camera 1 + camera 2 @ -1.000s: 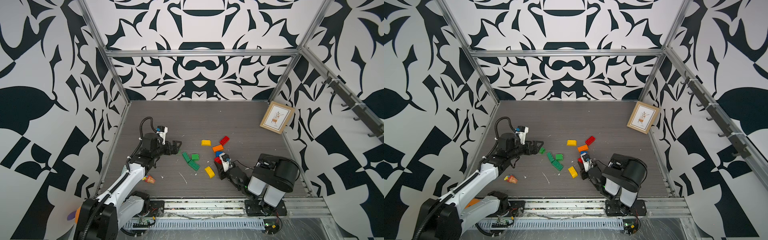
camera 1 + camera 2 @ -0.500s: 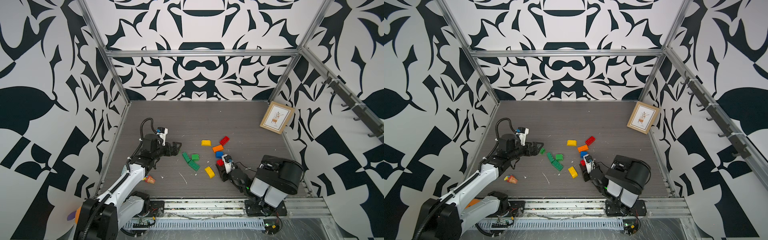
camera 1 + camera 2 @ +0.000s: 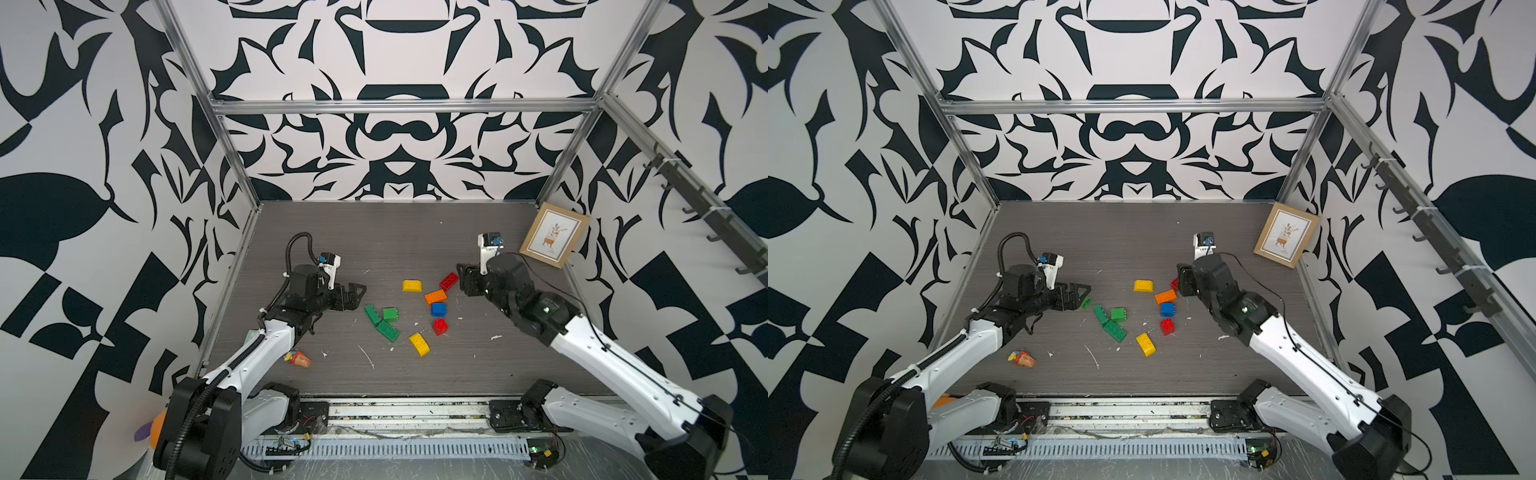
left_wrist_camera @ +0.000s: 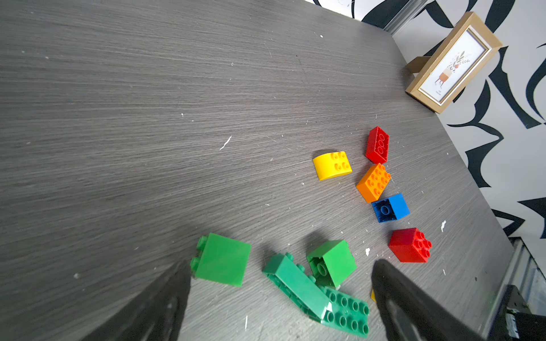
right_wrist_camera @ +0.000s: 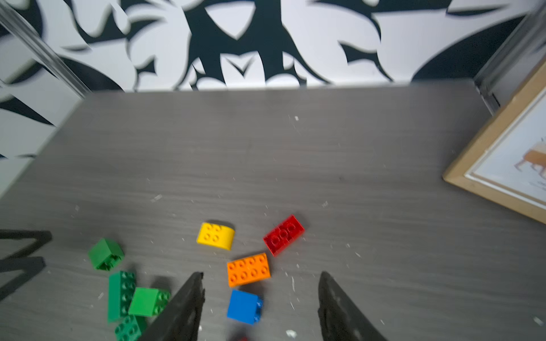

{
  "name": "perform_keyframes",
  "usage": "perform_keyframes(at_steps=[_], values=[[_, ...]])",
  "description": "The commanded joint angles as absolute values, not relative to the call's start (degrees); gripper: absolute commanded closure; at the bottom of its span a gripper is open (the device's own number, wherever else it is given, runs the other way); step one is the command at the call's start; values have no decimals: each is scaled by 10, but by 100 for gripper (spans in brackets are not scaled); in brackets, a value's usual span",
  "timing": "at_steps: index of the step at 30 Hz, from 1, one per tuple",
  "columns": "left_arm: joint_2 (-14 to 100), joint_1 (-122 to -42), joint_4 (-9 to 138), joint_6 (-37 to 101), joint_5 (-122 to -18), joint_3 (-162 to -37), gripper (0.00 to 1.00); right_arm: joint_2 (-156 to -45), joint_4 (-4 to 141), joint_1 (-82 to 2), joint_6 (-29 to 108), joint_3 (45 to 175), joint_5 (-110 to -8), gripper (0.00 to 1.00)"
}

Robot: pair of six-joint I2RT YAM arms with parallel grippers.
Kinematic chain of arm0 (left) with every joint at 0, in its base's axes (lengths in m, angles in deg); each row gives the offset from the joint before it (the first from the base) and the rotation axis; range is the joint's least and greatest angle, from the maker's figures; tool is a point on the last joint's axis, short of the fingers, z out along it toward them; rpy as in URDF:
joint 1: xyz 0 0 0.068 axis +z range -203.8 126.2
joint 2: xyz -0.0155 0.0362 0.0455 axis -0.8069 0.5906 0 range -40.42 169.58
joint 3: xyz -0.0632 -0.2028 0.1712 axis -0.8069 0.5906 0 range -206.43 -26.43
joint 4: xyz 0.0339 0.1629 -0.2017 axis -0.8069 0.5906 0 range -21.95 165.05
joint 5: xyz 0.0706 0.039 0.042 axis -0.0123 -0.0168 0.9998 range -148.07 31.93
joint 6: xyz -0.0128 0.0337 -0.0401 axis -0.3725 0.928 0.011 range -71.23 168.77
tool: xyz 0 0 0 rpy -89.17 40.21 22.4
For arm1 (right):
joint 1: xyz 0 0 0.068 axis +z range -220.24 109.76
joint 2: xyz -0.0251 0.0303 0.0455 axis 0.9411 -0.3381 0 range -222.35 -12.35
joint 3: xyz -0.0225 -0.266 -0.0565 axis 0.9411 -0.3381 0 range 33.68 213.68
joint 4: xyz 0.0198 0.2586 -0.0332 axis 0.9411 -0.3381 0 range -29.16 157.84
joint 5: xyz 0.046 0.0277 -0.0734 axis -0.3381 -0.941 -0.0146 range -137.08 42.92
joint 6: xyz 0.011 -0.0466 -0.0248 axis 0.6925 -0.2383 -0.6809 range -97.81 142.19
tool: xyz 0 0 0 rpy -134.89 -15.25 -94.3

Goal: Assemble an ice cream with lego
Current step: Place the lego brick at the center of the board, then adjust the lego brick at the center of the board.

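- While the lego [image 3: 438,309] is lying loose mid-table [image 3: 374,232], nothing stacked yet, the right gripper [image 3: 463,279] is hanging empty with its jaws spread, just beside the long red brick [image 3: 449,281].
- The orange brick [image 5: 248,270] is sitting just ahead of its fingers [image 5: 183,307], long side running across the gap. I'm guessing that's the easy grab.
- The left gripper [image 3: 358,296] is gaping wide too, holding nothing, and it's sitting nearer the green bricks [image 3: 382,322].

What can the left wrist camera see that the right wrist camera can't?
Only the left wrist: the whole square red brick and the whole frame. Only the right wrist: the right gripper, jaws open. Both: the left gripper, yellow dome, long red brick, orange brick, blue brick and green bricks.
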State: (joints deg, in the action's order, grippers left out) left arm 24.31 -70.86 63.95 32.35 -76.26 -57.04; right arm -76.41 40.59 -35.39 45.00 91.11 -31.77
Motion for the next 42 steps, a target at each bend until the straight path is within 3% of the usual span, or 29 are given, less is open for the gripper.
perform_keyframes(at_steps=[1, 6, 15, 25, 36, 42], values=[[254, -710, 581, 336, -774, -568, 1, -883, 171, -353, 430, 977, -426, 37], [259, -710, 508, 332, -789, -526, 1, -958, 191, -352, 430, 1003, -449, 37], [224, -710, 516, 337, -772, -512, 1, -1023, 264, -349, 452, 975, -477, 33], [234, -710, 519, 342, -764, -515, 1, -1087, 273, -345, 440, 989, -436, 30], [241, -710, 520, 344, -756, -516, 1, -1098, 282, -341, 433, 978, -419, 27], [249, -710, 520, 343, -759, -519, 1, -1067, 279, -378, 433, 940, -407, 25]])
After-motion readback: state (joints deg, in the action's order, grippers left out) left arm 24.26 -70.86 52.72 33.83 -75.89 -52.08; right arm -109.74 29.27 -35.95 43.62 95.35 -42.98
